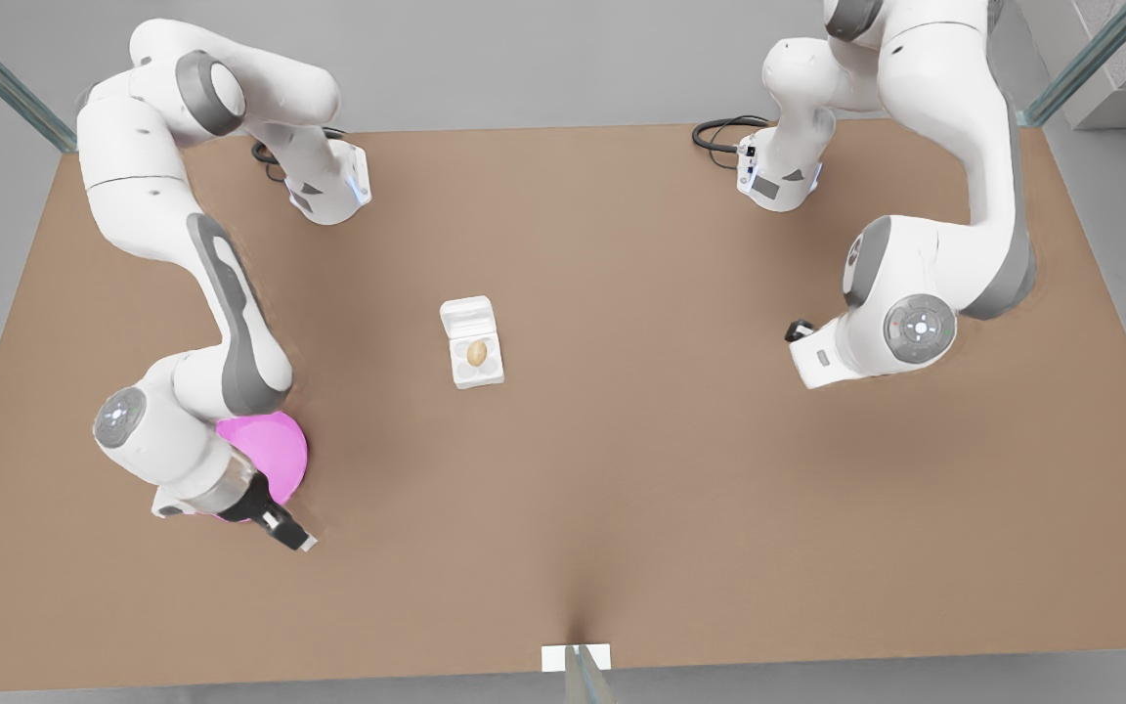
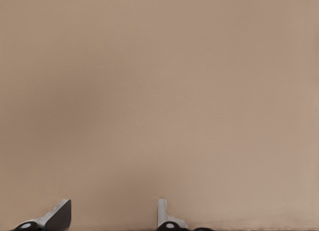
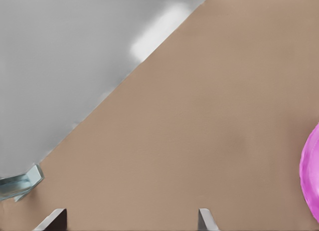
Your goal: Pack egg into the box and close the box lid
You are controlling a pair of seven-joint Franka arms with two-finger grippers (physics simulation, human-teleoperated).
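Front view: the egg [image 1: 477, 353] already sits in the box [image 1: 476, 365], the box lid [image 1: 467, 318] open. Your right gripper [image 1: 289, 533] by the pink plate [image 1: 275, 452] and left gripper [image 1: 798, 330] are spread, empty. Next, close the lid.

Bare brown table [image 1: 622, 469], round pink plate [image 1: 275, 452] near the front view's left, seemingly empty

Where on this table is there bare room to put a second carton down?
Bare table spreads between the box and the left gripper, and along the near edge. It is crowded by the pink plate, where the right gripper hangs.
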